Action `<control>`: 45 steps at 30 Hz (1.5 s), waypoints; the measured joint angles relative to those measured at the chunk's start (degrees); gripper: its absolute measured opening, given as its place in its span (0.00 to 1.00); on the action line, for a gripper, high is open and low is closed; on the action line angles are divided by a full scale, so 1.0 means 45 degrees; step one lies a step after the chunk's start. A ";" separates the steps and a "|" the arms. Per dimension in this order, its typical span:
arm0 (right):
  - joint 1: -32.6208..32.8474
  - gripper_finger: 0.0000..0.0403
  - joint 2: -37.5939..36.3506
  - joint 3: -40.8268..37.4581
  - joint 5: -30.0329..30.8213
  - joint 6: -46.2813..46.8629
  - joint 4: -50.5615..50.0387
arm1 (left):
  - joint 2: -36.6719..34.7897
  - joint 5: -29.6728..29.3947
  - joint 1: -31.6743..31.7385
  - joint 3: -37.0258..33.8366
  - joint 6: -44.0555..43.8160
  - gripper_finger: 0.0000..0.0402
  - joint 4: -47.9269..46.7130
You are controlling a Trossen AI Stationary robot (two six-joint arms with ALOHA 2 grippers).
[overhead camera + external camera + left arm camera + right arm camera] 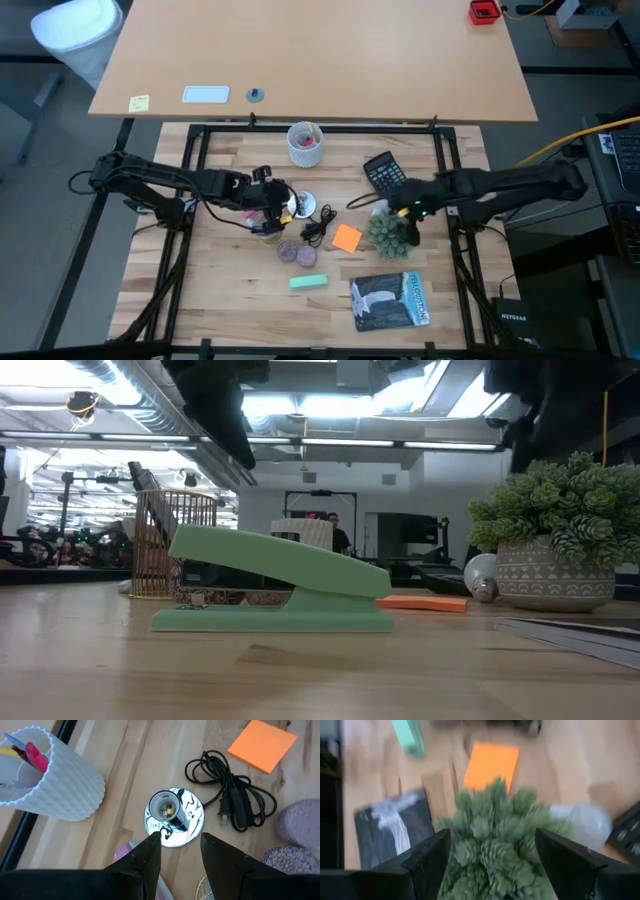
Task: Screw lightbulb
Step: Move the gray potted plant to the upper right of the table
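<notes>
The lightbulb (pixel 482 575) lies on its side on the table next to the potted plant (pixel 553 525); it also shows as a white blur in the right wrist view (pixel 585 822). The round silvery socket disc (pixel 174 817) sits flat on the table, its socket opening up, with its black cord (pixel 235 795) coiled beside it. My left gripper (pixel 180 845) is open, with its fingertips well above the table. My right gripper (pixel 492 855) is open wide above the plant (pixel 495 845), with one finger on either side of it. My left gripper's fingertips (pixel 152 842) stand over the socket disc's rim (pixel 167 840), slanting down from the table's left. They do not touch it.
A white ribbed cup of pens (pixel 45 775) stands just beyond the socket. Orange sticky notes (pixel 346 238), two purple round pads (pixel 296 254), a green stapler (pixel 270 590), a calculator (pixel 384 172) and a book (pixel 390 300) lie around. A wire basket (pixel 170 540) stands behind the stapler.
</notes>
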 joint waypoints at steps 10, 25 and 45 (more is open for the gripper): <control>0.0000 0.63 0.2698 0.0556 -0.0379 -0.0003 -0.1212 | 0.0000 -0.0004 0.0005 0.0000 0.0175 0.32 0.0024; 0.0000 0.06 0.3020 0.0590 0.1366 -0.0052 -0.3085 | 0.0000 -0.0005 0.0024 0.0000 0.1055 0.32 0.0033; -0.2396 0.07 0.3078 0.0498 0.7621 -0.0096 -0.5743 | 0.0000 -0.0009 0.0024 0.0000 0.2167 0.32 0.0804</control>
